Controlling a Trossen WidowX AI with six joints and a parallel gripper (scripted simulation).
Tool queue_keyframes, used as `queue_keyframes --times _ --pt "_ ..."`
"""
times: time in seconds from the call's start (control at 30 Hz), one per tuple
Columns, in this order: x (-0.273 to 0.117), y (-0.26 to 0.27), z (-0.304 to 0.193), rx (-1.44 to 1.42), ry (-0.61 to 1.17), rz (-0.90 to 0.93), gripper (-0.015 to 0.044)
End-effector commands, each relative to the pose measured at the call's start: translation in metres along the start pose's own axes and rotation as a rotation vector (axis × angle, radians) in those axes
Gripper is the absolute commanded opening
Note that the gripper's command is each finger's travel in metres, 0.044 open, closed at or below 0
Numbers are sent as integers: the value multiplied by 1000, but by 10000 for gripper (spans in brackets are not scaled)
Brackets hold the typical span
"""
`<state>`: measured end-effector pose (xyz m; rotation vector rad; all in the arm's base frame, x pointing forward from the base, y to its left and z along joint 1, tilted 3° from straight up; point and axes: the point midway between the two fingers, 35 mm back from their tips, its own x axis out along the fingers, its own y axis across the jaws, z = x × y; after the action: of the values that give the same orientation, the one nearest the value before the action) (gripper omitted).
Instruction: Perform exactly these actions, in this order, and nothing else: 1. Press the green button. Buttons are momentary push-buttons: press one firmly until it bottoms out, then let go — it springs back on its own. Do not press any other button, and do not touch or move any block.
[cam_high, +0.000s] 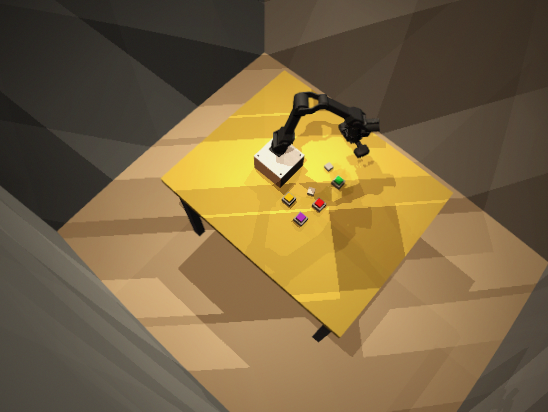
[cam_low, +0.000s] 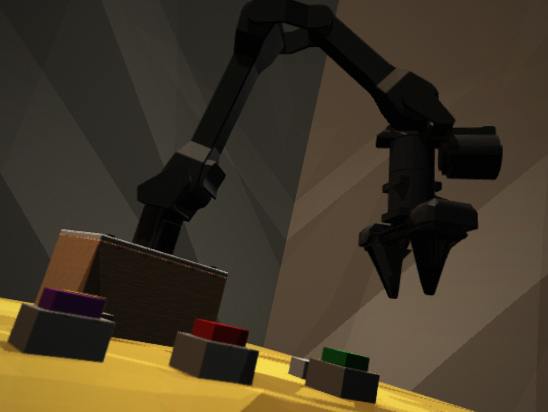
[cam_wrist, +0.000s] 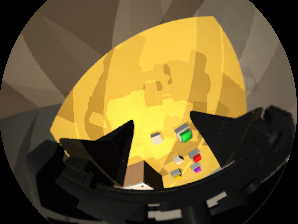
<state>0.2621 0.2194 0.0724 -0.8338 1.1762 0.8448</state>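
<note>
The green button (cam_high: 338, 180) (cam_low: 345, 358) (cam_wrist: 186, 135) stands up from its dark square housing, on the side of the button group nearest the arm's hand. My gripper (cam_low: 411, 295) (cam_wrist: 162, 118) is open and empty, fingers pointing down. It hangs well above the table and touches nothing. In the wrist view the green button shows between the fingers, nearer the right one, and farther back towards the arm's base.
The red button (cam_high: 319, 203) (cam_low: 220, 332) (cam_wrist: 197, 158), purple button (cam_high: 300, 218) (cam_low: 75, 302) (cam_wrist: 196, 169) and yellow button (cam_high: 289, 198) (cam_wrist: 177, 175) stand near the green one. Two small pale blocks (cam_high: 328, 166) (cam_high: 311, 191) lie nearby. The base box (cam_high: 278, 160) (cam_low: 160, 290) is behind.
</note>
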Motion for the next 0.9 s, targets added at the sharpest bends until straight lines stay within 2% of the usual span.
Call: queue_keyframes --times 0.0,0.2,0.5,0.57,0.67,0.87 --pt "-8 -53 -48 585 69 -11 400" --pt "-16 -91 -101 1139 136 -38 400" --pt "-16 -92 -102 1154 137 -39 400" --pt "-2 -92 -103 1154 137 -39 348" --pt "42 -89 -110 1154 137 -39 269" --pt "45 -89 -110 1154 138 -39 111"
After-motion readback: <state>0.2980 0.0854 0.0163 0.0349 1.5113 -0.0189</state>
